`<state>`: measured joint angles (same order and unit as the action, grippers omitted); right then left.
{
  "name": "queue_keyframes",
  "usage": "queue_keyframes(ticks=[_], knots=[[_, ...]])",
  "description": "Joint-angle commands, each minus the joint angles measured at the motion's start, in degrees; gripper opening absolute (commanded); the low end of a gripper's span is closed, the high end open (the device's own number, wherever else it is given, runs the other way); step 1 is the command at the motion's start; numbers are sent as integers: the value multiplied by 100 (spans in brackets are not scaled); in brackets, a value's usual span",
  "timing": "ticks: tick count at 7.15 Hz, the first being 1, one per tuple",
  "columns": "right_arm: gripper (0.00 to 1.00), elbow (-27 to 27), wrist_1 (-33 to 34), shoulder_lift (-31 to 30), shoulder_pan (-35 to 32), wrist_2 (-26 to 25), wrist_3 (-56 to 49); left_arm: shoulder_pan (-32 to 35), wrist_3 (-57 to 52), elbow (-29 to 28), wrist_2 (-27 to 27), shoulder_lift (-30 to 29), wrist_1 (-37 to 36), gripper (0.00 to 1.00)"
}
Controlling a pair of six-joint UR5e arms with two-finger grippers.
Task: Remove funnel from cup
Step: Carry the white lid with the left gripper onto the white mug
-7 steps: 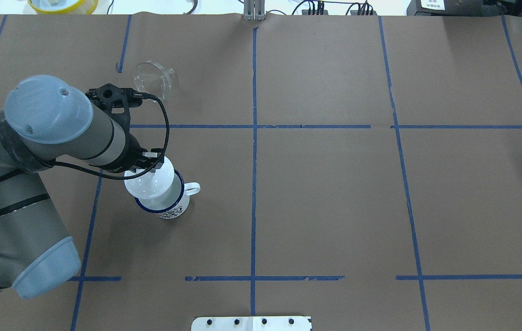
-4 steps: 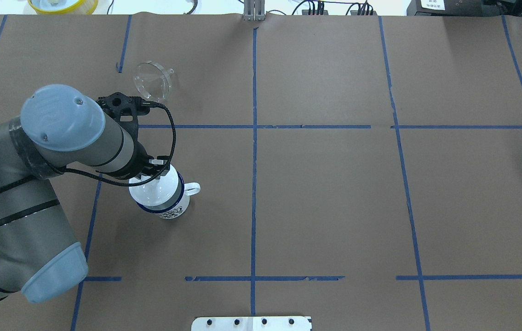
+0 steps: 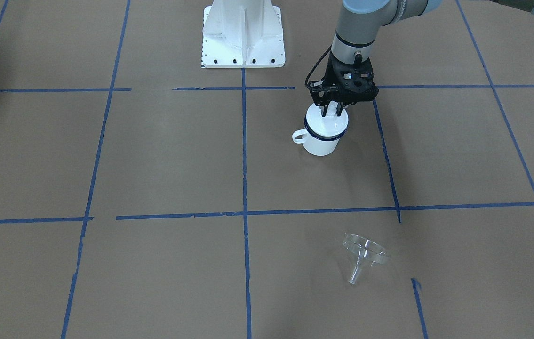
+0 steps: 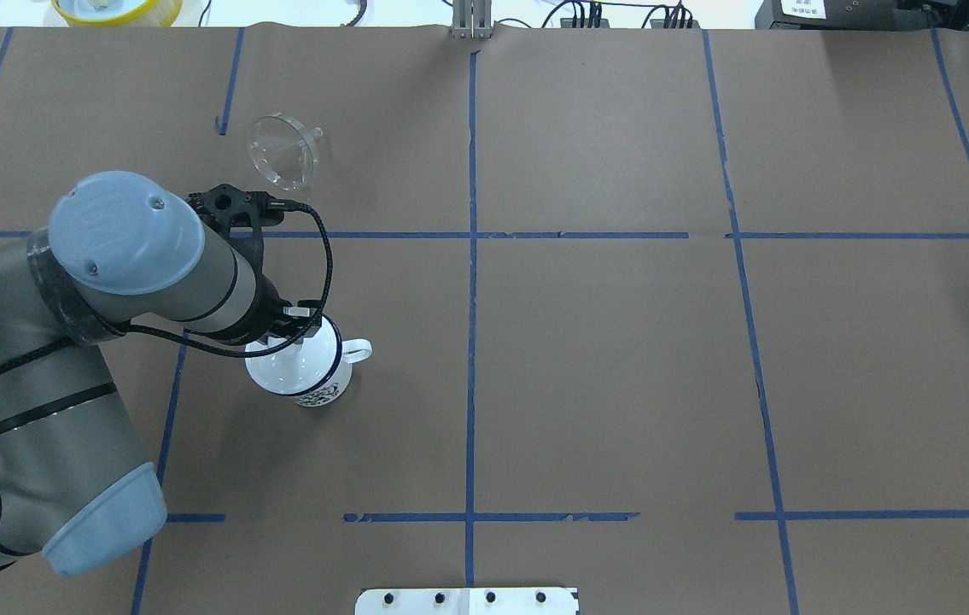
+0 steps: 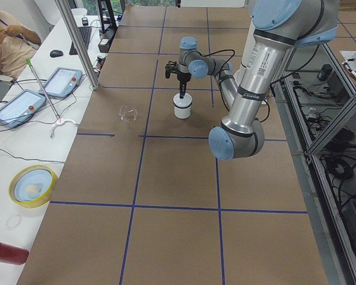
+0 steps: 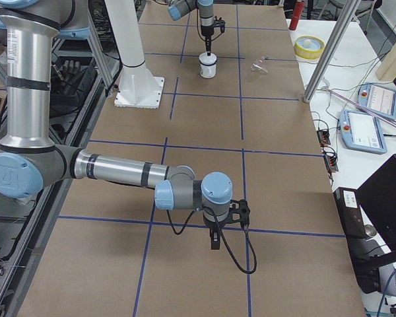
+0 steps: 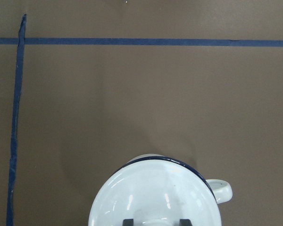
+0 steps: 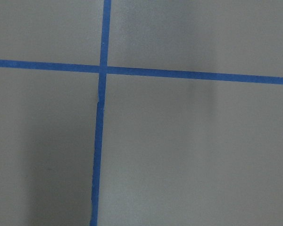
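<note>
The left jaws grip the lid point(image 3: 337, 124) atop the cup point(image 3: 321, 145), well apart from the funnel point(image 3: 363, 251).

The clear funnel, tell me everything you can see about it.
The funnel is small and of clear plastic: a wide round cone narrowing to a short thin spout. It is out of the cup, lying tipped on its side on the table with its brown paper, near a short blue tape mark. Only the paper touches it. The left gripper is away at the cup, shut on the white lid.
</note>
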<state>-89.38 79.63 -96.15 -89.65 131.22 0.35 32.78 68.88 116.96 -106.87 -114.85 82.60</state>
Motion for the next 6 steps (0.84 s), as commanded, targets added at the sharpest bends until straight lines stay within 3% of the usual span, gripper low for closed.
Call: queue_keyframes(ticks=[1, 6], knots=[[100, 0, 0, 0, 0, 0, 0, 0, 21, -23, 0, 6, 1, 0], [100, -9, 0, 0, 0, 0, 0, -8, 3, -85, 9, -2, 10, 0]])
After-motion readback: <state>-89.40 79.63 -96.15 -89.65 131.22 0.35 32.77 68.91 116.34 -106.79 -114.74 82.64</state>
